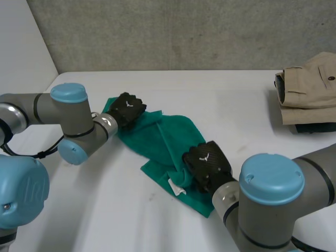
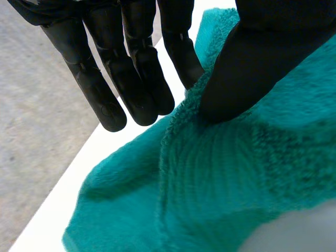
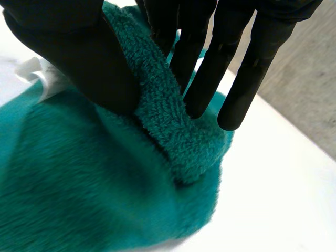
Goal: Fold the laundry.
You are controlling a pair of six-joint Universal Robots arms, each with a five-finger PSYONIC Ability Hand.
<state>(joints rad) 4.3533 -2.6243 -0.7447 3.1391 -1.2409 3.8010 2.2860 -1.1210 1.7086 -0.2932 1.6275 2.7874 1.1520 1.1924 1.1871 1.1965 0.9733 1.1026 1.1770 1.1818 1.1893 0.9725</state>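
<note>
Now the green towel (image 1: 168, 139) lies crumpled on the table (image 1: 226, 100); my left hand (image 1: 127, 108) pinches its far corner, my right hand (image 1: 208, 164) its near edge. Grasp step; next, I judge, lift both together and fold across

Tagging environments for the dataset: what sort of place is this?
Probably a robotics lab or test bench, not a home: a bare white table, a plain grey wall behind it, and just a green towel and a stack of folded khaki clothes laid out on it.
</note>
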